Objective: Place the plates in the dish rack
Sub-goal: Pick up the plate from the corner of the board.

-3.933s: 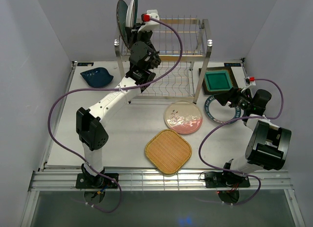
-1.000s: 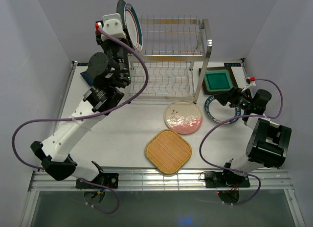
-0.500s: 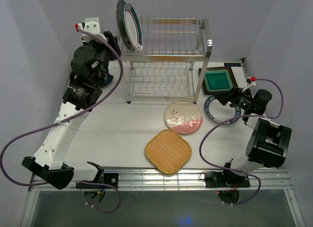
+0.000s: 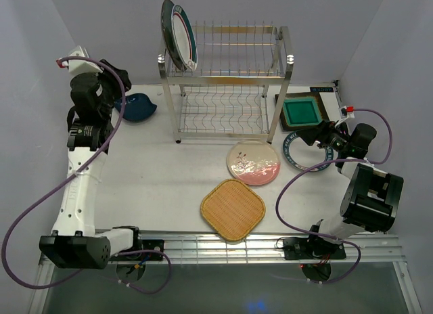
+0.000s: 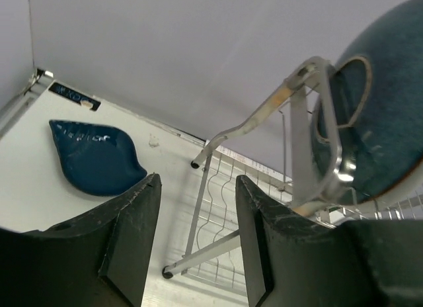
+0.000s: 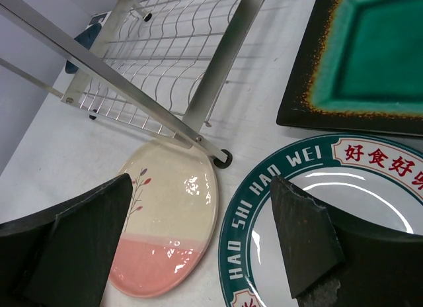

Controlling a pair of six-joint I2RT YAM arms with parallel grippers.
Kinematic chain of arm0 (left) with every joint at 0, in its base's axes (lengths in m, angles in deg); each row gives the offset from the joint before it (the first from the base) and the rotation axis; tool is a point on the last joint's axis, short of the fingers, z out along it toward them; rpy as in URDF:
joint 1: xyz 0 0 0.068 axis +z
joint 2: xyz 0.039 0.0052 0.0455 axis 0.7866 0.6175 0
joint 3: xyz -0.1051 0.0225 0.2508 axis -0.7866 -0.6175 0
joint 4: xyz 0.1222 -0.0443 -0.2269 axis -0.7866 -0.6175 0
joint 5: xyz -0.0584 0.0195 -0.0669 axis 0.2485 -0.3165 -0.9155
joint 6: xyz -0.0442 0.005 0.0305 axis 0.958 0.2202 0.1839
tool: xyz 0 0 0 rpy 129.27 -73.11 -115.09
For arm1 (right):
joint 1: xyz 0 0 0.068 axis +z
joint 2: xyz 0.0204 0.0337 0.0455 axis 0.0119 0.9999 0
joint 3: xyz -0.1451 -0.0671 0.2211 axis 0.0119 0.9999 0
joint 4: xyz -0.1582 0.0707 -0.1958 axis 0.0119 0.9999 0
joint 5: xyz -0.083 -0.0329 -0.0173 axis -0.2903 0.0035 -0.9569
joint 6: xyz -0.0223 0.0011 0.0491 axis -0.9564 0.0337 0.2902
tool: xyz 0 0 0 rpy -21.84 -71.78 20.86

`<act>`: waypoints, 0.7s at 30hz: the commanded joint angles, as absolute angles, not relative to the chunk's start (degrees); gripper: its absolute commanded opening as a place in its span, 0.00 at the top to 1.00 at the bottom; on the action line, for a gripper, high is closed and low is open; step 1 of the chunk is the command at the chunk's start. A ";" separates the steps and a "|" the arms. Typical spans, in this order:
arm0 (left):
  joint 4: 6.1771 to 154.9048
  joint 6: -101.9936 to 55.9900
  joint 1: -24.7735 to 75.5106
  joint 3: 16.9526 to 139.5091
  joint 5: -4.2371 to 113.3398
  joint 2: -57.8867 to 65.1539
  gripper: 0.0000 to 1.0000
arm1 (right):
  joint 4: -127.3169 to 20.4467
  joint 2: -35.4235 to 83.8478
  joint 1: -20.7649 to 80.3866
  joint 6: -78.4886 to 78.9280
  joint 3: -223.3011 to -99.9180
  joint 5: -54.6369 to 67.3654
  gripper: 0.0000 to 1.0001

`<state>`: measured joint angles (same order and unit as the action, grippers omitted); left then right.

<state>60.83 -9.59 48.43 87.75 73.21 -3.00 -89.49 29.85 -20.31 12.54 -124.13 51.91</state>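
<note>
The dish rack (image 4: 233,91) stands at the back middle. A dark teal speckled plate (image 4: 165,26) and a white colour-rimmed plate (image 4: 183,38) stand upright at the left end of its upper tier. My left gripper (image 4: 116,79) is raised left of the rack, open and empty. Its wrist view shows the gripper (image 5: 198,241), the dark blue leaf plate (image 5: 96,155) and the teal plate (image 5: 377,115). My right gripper (image 6: 198,244) hangs open over the gap between the pink-cream floral plate (image 6: 168,234) and the teal-rimmed white plate (image 6: 291,208).
An orange woven plate (image 4: 232,208) lies near the front middle. The green square plate (image 4: 302,112) lies right of the rack, the blue leaf plate (image 4: 139,105) left of it. Purple cables loop beside both arms. White walls close in on three sides.
My left gripper has let go of the white plate in the rack's upper tier and swung away to the left, its jaws widening. The right arm has not moved.
</note>
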 commanded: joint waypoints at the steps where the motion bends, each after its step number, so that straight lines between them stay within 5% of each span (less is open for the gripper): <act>1: 61.30 -0.32 54.39 85.26 65.13 -1.99 0.41 | -91.82 28.03 -20.59 12.92 -124.91 53.30 0.10; 7: 69.37 13.22 69.68 73.33 47.20 3.45 0.38 | -91.82 27.86 -20.59 12.83 -124.82 53.22 0.10; 14: 77.99 23.07 74.98 62.77 48.48 6.80 0.36 | -91.82 28.04 -20.59 13.00 -124.91 53.57 0.10; 21: 80.64 26.32 75.77 65.29 43.93 18.91 0.36 | -91.91 27.16 -20.59 12.92 -124.65 53.39 0.10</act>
